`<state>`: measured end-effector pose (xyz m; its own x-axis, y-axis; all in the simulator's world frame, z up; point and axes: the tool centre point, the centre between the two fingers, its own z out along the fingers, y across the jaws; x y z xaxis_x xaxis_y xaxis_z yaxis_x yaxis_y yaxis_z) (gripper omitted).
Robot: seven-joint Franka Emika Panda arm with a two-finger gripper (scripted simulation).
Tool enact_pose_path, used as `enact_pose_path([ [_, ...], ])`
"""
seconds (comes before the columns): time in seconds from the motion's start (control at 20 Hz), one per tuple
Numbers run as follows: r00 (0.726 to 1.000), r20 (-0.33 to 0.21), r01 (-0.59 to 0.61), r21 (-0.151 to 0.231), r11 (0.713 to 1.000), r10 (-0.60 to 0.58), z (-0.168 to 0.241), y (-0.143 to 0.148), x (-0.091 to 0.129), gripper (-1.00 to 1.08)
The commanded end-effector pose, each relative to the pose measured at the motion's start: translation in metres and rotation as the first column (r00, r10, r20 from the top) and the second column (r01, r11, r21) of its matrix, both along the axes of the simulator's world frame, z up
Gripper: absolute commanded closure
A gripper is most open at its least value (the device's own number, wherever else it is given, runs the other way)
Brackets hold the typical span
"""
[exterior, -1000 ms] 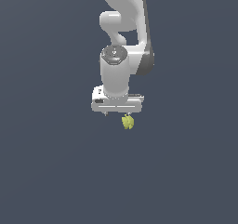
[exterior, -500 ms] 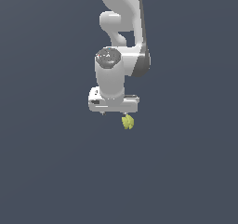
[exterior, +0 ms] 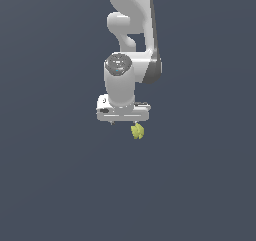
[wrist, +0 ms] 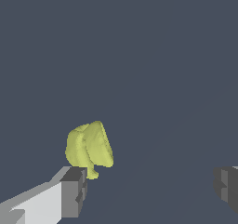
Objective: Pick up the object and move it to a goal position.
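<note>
The object [exterior: 137, 131] is a small yellow-green lumpy item just under the white hand of the arm in the exterior view. My gripper [exterior: 125, 123] hangs off to one side of it, pointing down. In the wrist view the object [wrist: 89, 148] lies close beside one grey fingertip [wrist: 74, 190]. The other fingertip [wrist: 227, 186] stands far off at the picture's edge. My gripper [wrist: 151, 188] is open, with a wide bare gap between the fingers. The object is at one side of that gap, not clamped. Whether it touches the near finger I cannot tell.
A plain dark grey-blue surface fills both views. The white arm [exterior: 132, 30] rises above the hand toward the top of the exterior view.
The hand and wrist have shifted slightly toward the exterior view's left and turned a little. The object stays at the same spot.
</note>
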<state>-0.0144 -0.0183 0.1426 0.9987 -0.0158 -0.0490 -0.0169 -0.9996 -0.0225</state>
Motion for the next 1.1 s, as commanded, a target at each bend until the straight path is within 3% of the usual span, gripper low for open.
enact_pose_path([
  [0.0,0.999,0.005,-0.034,-0.003,0.999,0.034,-0.006,0.008,-0.002,-0.92],
  [0.55,0.961,0.041,-0.271,-0.02,0.962,0.272,-0.042,0.06,-0.018,-0.92],
  [1.05,0.947,0.047,-0.316,-0.022,0.948,0.317,-0.05,0.071,-0.023,-0.92],
])
